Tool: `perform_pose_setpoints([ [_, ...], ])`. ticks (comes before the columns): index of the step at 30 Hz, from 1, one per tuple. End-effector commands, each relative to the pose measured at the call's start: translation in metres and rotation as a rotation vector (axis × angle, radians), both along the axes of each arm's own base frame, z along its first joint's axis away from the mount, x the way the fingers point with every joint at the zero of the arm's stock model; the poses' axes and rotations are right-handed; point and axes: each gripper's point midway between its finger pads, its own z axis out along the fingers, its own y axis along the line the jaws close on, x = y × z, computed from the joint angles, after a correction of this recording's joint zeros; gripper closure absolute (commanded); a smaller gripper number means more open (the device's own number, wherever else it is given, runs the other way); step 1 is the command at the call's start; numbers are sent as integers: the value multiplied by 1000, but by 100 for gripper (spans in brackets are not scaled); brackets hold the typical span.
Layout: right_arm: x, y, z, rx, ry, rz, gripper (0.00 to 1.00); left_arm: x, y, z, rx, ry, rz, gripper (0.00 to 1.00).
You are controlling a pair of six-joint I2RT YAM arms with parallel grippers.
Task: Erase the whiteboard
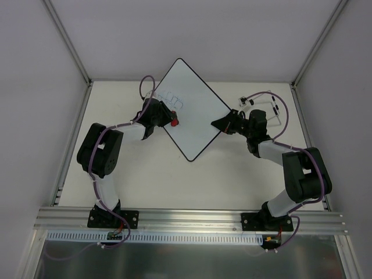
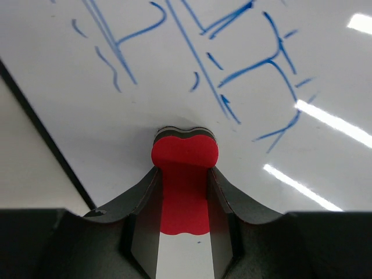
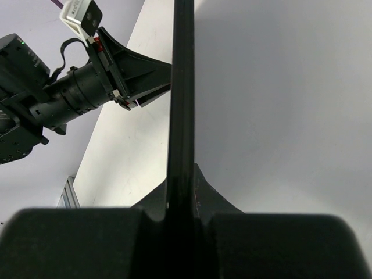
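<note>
In the middle of the table (image 1: 145, 174), the whiteboard (image 1: 195, 125) is sitting turned like a diamond. Blue pen marks (image 2: 256, 67) are showing near its left edge, so the wiping looks like it is only starting. The left gripper (image 2: 184, 174) is squeezing the red eraser (image 2: 185, 154) tight and pressing it on the board just below the marks, while the right gripper (image 3: 181, 192) is pinching shut on the board's right edge. Nothing is lying between the eraser and the marks, and a loop of purple cable (image 1: 264, 93) is hanging past the board's right corner.
</note>
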Motion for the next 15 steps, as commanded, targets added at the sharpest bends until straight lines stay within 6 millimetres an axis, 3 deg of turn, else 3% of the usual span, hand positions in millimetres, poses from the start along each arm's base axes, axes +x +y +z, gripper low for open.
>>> perform_pose_setpoints([
  [1, -60, 45, 59, 104, -196, 373, 100, -32, 17, -67, 67, 203, 7, 100],
  [8, -58, 46, 59, 105, -194, 376, 100, -36, 31, -81, 82, 236, 30, 100],
  [12, -57, 46, 56, 103, -187, 371, 100, -41, 13, -73, 51, 234, -15, 100],
  [15, -55, 46, 57, 104, -189, 371, 99, -51, -16, -62, 41, 210, -80, 100],
])
